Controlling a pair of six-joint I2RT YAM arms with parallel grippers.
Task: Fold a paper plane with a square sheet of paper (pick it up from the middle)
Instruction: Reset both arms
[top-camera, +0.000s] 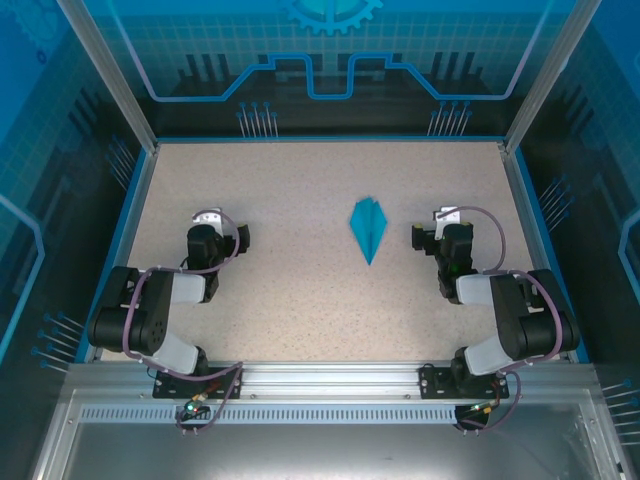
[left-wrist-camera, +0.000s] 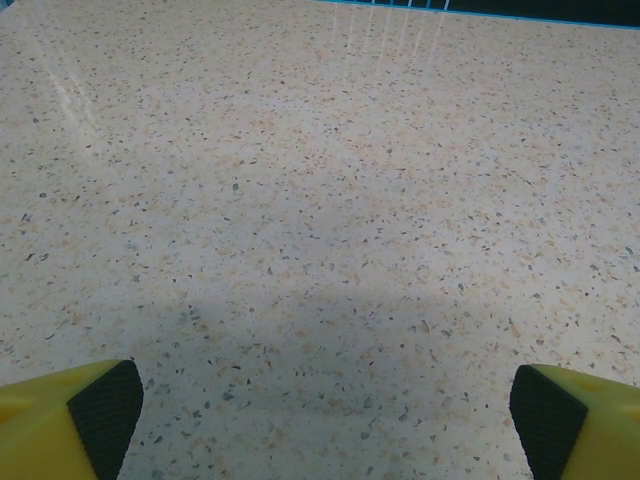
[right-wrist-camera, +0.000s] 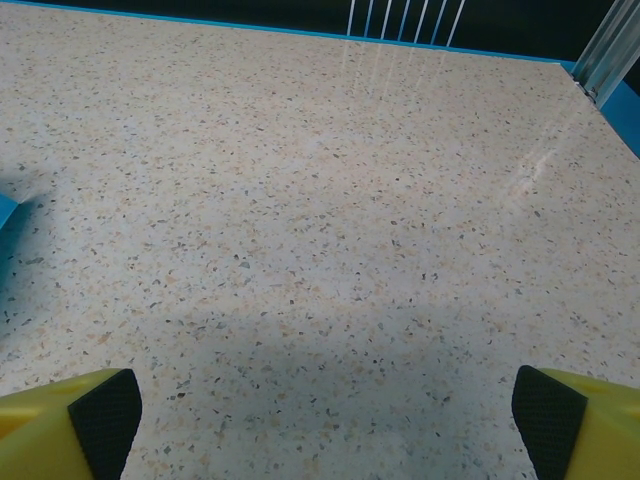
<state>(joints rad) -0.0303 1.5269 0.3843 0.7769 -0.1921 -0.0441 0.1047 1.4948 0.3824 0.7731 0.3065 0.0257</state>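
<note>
The cyan-blue paper plane lies flat on the speckled table, a slim dart with its point toward the near edge. A sliver of its blue paper shows at the left edge of the right wrist view. My right gripper rests just right of the plane, apart from it, open and empty. Far to the left of the plane, my left gripper is open too, with bare table between its black pads.
A blue rim bounds the table at the back and sides, with aluminium posts at the far corners. A metal rail carrying the arm bases runs along the near edge.
</note>
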